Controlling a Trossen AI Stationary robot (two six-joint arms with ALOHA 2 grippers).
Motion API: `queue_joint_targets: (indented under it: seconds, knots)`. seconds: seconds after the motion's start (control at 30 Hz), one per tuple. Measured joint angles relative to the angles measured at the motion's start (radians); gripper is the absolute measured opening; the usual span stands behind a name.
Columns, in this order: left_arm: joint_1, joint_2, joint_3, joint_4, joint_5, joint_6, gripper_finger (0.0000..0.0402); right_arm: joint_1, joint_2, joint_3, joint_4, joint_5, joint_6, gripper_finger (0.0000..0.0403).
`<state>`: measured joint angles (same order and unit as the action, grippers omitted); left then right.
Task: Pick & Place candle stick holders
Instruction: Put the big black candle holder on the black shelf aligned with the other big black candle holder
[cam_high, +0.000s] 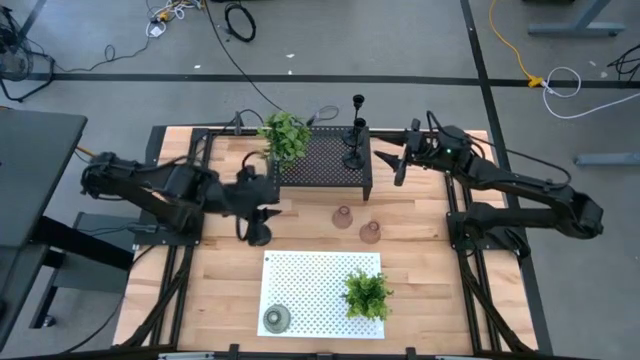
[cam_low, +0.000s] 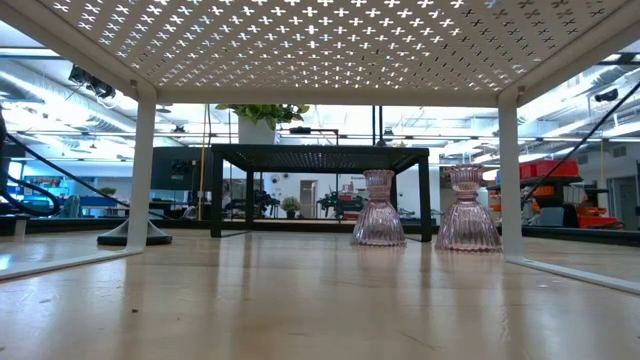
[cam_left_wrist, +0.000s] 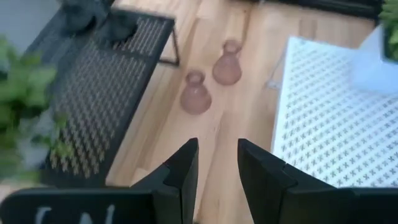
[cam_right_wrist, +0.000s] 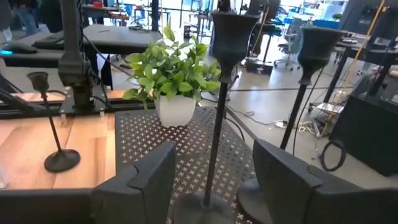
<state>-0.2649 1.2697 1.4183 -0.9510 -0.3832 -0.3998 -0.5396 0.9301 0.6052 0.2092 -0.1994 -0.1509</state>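
step: set black holder on rack | right gripper fingers spread clear of stem, retreat straight, avoid tipping | left gripper fingers slightly parted, empty, above tabletop

Two holders on rack; two glass holders between rack, white shelf

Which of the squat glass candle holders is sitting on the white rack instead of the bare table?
The olive-green holder, alone on the white perforated rack. The two pink holders stand on the wooden table.
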Motion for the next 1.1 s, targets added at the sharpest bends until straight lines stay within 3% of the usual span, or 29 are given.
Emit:
queue_joint_targets:
  seconds: [0.33,0.63,1.1]
  knots:
    - [-0.261,-0.132,-0.196,-0.072,-0.316,-0.368,0.0115,0.000,-0.049,0.000,-0.062,0.035,-0.015,0.0215]
    - [-0.420,-0.186,-0.361,-0.073,-0.363,-0.622,0.0115,0.000,-0.049,0.000,-0.064,0.034,-0.016,0.0215]
    - [-0.534,-0.175,-0.379,-0.281,-0.452,-0.913,0.0115,0.000,-0.049,0.000,-0.063,0.034,-0.015,0.0215]
